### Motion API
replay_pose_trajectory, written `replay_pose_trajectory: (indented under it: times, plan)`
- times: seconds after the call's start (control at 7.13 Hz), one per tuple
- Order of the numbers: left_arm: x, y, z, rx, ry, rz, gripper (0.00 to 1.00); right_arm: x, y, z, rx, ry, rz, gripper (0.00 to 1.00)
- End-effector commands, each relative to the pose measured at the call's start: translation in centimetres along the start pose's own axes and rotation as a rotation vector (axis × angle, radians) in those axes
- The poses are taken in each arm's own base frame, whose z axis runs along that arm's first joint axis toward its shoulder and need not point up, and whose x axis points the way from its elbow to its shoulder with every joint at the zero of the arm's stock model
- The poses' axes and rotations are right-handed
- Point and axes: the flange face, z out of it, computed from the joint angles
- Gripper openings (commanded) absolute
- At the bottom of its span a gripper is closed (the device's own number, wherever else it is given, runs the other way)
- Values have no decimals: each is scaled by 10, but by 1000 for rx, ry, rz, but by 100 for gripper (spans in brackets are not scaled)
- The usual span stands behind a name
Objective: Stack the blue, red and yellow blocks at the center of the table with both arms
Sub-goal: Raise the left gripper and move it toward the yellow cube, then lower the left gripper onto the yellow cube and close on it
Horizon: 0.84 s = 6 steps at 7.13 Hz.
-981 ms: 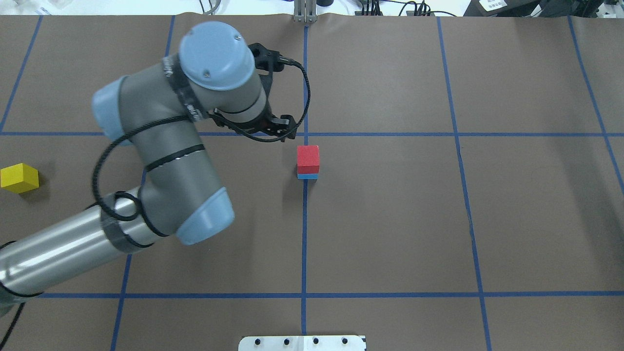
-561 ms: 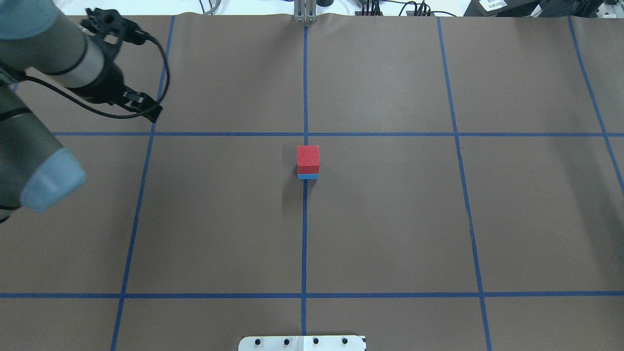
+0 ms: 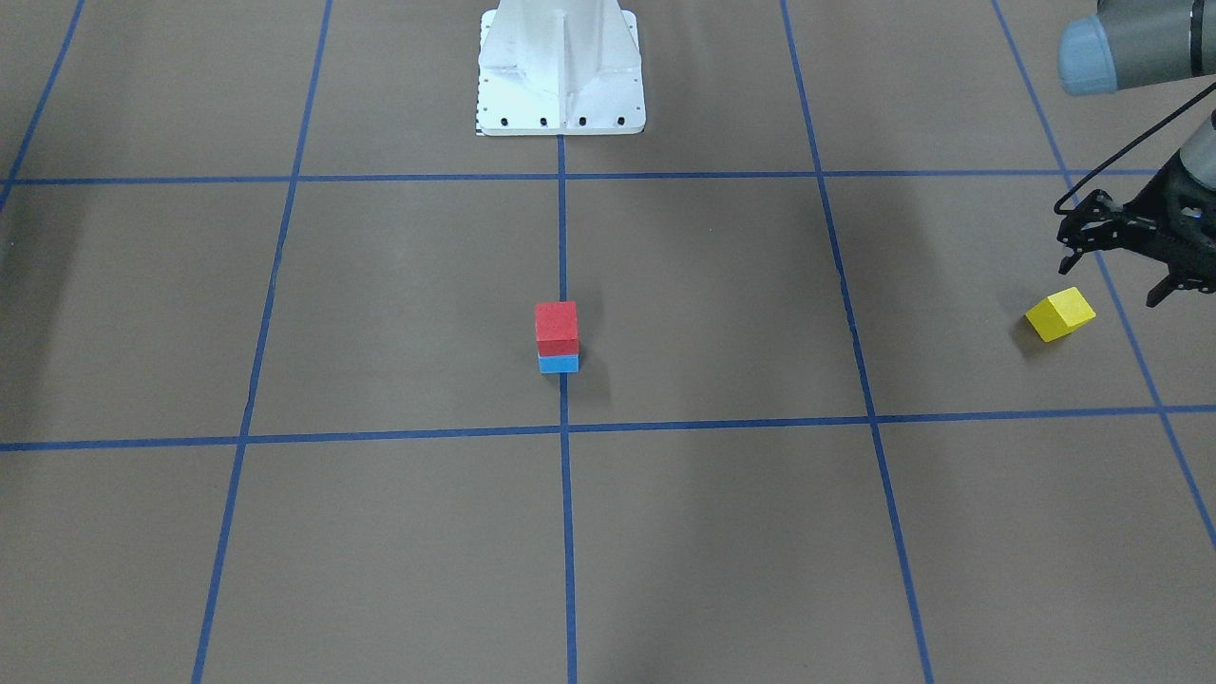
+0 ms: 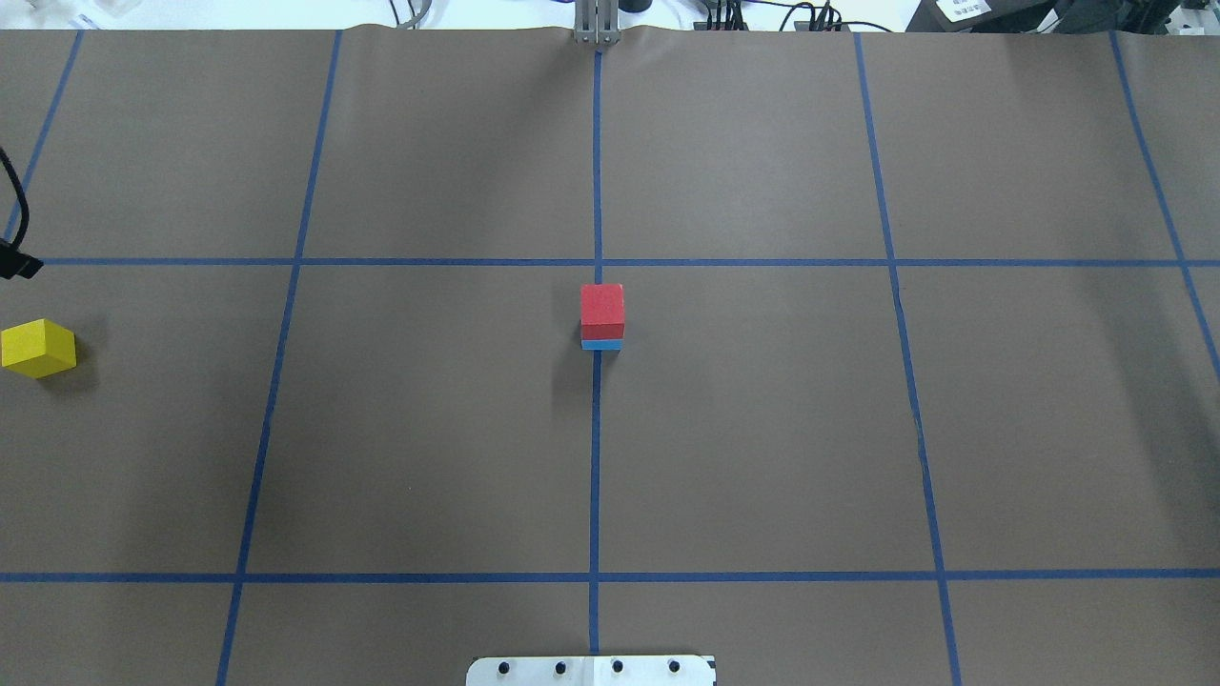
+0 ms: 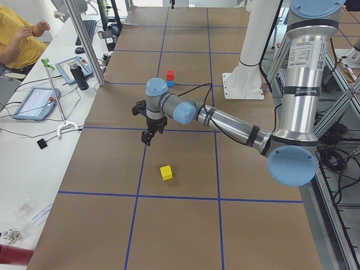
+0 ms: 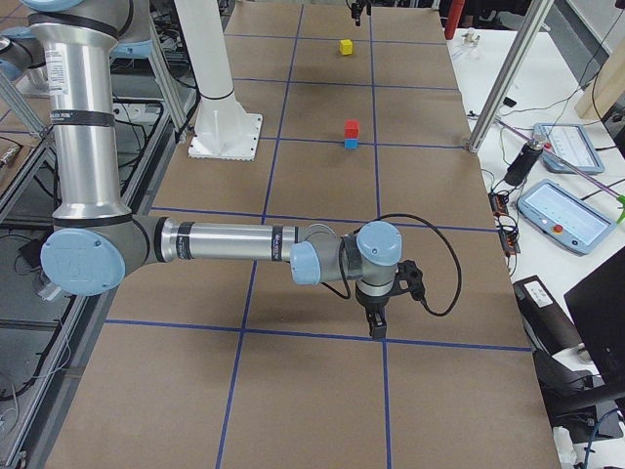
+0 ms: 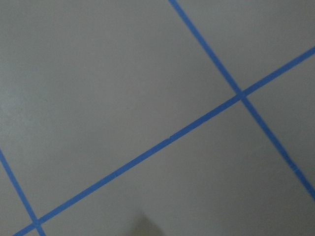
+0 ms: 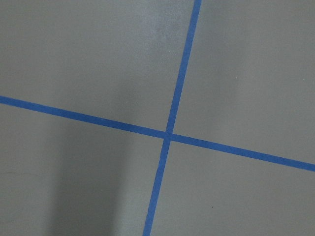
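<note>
Two blocks stand stacked at the centre of the table (image 3: 399, 304), the red block (image 3: 556, 328) squarely on the blue block (image 3: 559, 364). Well to their right in the front-facing view the yellow block (image 3: 1059, 313) lies alone, askew to the grid lines (image 3: 562, 237). Just up-right of it hangs the left gripper (image 3: 1111, 281), fingers spread, empty, clear of it. The right gripper (image 6: 377, 330) shows only from the side; it is empty, but whether open or closed I cannot tell.

You see the brown, tape-gridded table (image 4: 762, 429): blue block (image 4: 601, 345) ahead of the base plate (image 4: 591, 670), yellow block (image 4: 38, 348) far to that plate's left.
</note>
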Motion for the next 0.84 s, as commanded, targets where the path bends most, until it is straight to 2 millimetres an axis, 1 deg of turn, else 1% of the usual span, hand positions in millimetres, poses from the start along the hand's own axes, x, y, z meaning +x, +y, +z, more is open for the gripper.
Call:
replay_pose_trajectory:
  times: [0.0,0.14,0.28,0.42,0.56,0.7]
  plan:
    - [-41,44,57,-3,10,-2,100,-1,-1,0,1,-1,-1,100]
    - [-55,53,81,45,11,42,100,0,-1,0,1,0,0,100]
    - [-64,63,95,100,14,54,100,-1,-2,-1,2,-1,-1,100]
    - [-56,61,92,109,82,-149,100,-2,-3,-2,5,-1,-3,100]
    - [-51,60,88,103,114,-294,100,-3,-5,-4,8,0,-4,100]
    - [-52,68,89,91,112,-387,99,-4,-5,-5,10,1,-5,100]
